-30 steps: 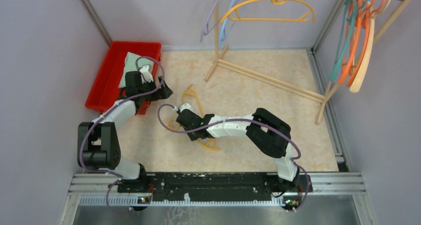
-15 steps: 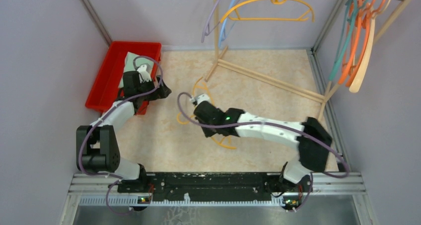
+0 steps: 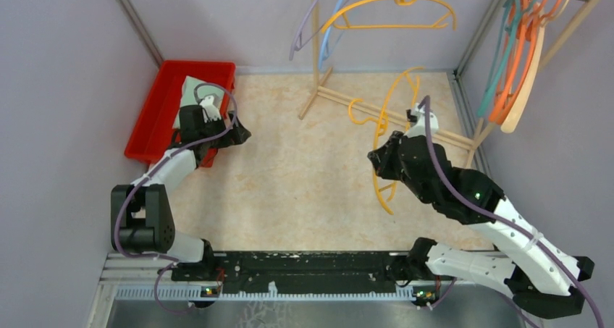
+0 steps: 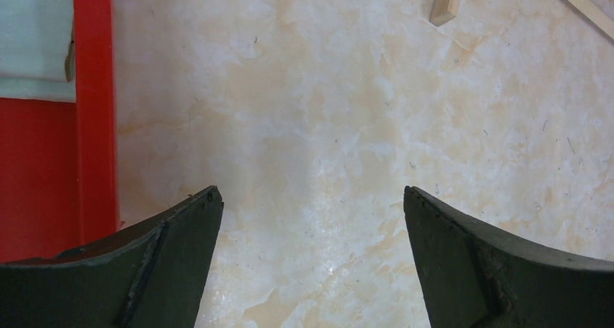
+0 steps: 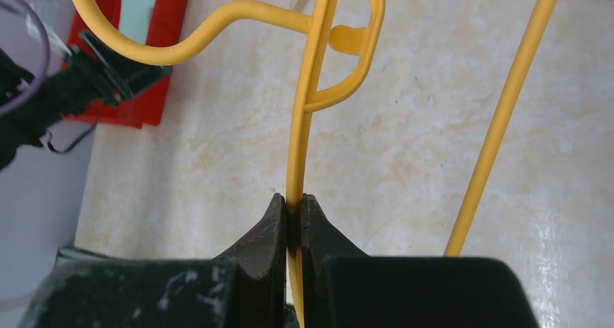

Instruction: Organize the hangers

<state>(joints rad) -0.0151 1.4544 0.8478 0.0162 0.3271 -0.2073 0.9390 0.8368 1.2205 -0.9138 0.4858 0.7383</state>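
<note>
Right tool [image 5: 293, 201] is clenched hard on the yellow hanger [image 5: 307, 118], pinching its thin bar just below the neck. The hanger rides clear above the table [image 5: 405, 169] with its hook free and leading, I'd say so it can catch a rail. Left tool [image 4: 311, 190] hangs spread and empty beside the red bin [image 4: 94, 125], out of the way. Far back, the rack [image 3: 316, 45] carries the other hangers [image 3: 515, 60]. Its top rail is cut off, and the held hanger's lower end shows below the fingers.
</note>
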